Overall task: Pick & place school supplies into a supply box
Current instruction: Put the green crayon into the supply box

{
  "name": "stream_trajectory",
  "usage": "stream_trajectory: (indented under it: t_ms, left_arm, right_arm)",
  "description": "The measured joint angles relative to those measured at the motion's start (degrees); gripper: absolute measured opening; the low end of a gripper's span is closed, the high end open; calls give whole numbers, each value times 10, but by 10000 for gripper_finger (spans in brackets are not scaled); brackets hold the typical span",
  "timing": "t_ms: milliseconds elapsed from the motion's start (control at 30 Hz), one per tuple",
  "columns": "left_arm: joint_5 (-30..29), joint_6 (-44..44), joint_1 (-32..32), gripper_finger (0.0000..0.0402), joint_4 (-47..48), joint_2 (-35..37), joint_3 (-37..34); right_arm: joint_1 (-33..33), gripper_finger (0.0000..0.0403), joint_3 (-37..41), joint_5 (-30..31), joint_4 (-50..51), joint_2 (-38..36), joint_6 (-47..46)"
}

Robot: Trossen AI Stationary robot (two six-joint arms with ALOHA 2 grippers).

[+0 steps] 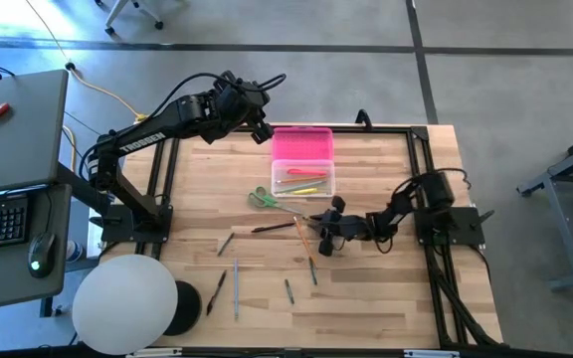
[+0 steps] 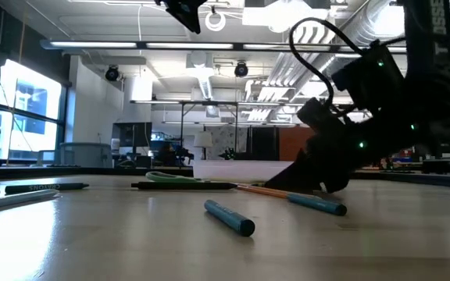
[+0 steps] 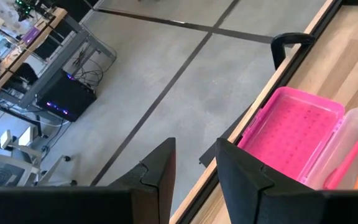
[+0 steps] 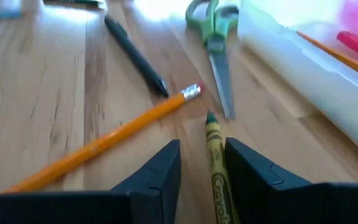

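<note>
Pink-lidded supply box (image 1: 303, 161) with pens (image 1: 303, 177) inside

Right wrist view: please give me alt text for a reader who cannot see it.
The right gripper sits low over the wooden table, its open fingers straddling a yellow-green crayon. Just beyond lie an orange pencil, a black pen and green-handled scissors, with the clear base of the supply box to one side.

Wooden table (image 1: 366, 298): pens (image 1: 235, 276), scissors (image 1: 263, 198), seemingly open box (image 1: 302, 164).
</note>
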State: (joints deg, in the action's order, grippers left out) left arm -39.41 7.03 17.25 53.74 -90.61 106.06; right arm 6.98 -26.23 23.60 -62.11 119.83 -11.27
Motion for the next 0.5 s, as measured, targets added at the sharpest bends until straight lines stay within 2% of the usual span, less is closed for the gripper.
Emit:
stream_trajectory:
  t_ms: [133, 267, 333, 500]
  left_arm:
    - [-1, 0, 0, 147, 4, 0, 0]
    - [-1, 2, 0, 147, 5, 0, 0]
    - [-1, 2, 0, 147, 4, 0, 0]
    - [-1, 2, 0, 147, 5, 0, 0]
  right_arm:
    - [8, 82, 13, 19, -118, 65, 3]
    - [8, 33, 6, -7, -168, 99, 5]
    - [8, 11, 8, -22, -174, 99, 9]
    - [9, 13, 13, -32, -164, 43, 66]
